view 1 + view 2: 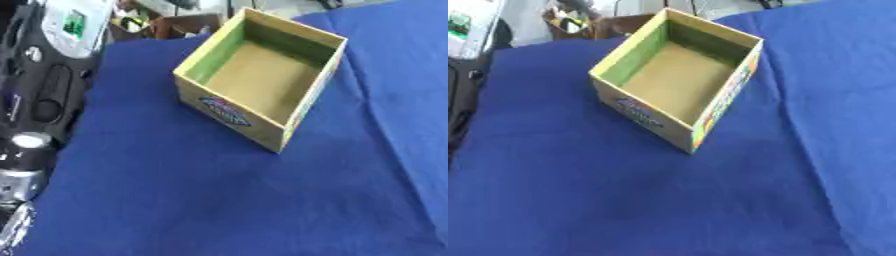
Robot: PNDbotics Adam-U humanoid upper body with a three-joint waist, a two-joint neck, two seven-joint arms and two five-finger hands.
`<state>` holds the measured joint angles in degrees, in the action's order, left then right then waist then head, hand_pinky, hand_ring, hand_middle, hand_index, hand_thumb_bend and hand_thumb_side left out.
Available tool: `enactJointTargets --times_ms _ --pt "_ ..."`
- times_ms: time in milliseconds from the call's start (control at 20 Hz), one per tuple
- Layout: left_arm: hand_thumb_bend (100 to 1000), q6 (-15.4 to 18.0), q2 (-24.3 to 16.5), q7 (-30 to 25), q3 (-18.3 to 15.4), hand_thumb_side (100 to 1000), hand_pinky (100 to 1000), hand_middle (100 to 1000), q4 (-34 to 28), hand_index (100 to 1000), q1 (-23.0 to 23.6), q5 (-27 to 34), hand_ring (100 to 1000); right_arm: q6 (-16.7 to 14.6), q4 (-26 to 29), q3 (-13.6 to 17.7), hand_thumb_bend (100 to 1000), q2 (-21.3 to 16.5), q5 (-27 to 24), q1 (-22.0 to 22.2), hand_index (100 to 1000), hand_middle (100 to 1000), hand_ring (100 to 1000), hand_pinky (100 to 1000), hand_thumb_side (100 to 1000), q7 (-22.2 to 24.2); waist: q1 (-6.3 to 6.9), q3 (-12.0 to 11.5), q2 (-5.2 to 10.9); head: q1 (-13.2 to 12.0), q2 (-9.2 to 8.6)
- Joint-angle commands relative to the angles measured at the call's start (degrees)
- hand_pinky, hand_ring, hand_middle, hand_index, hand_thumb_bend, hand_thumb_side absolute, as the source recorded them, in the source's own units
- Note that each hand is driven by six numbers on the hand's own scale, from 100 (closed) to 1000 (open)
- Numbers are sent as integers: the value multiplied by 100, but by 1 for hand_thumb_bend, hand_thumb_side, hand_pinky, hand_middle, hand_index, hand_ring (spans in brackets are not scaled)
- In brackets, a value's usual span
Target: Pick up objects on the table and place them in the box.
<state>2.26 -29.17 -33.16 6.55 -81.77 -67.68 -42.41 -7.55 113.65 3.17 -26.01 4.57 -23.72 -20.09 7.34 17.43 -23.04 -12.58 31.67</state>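
Note:
An open cardboard box (229,114) with a yellow-green rim and a printed label on its front wall stands turned at an angle on the blue cloth (219,200), in the upper middle. I see only its bare brown floor inside. No loose object shows on the cloth. Black and silver parts of my left arm (31,145) run along the left edge, beside the table; no hand can be made out there. My right arm and hand do not show in either view.
A white part of my left arm with a green patch (74,22) shows at the far left corner. Small clutter and a brown box (579,22) lie beyond the far edge. A fold in the cloth (376,100) runs down the right side.

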Motion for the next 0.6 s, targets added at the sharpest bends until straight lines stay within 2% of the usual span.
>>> enactJointTargets --times_ms 50,300,600 --pt "100 200 57 297 285 248 177 450 369 359 -120 -284 464 -8 94 21 100 -61 -33 -68 758 606 634 531 583 35 -33 28 102 -25 -71" --pt "100 633 248 734 812 244 250 522 936 388 -76 -480 513 16 94 17 100 -41 -33 -75 759 606 633 531 583 50 1 57 89 8 -66" --pt "100 1129 413 1247 870 248 285 552 1551 430 -99 -919 542 24 94 13 100 -28 -40 -93 759 606 633 532 581 65 20 88 84 2 -76"
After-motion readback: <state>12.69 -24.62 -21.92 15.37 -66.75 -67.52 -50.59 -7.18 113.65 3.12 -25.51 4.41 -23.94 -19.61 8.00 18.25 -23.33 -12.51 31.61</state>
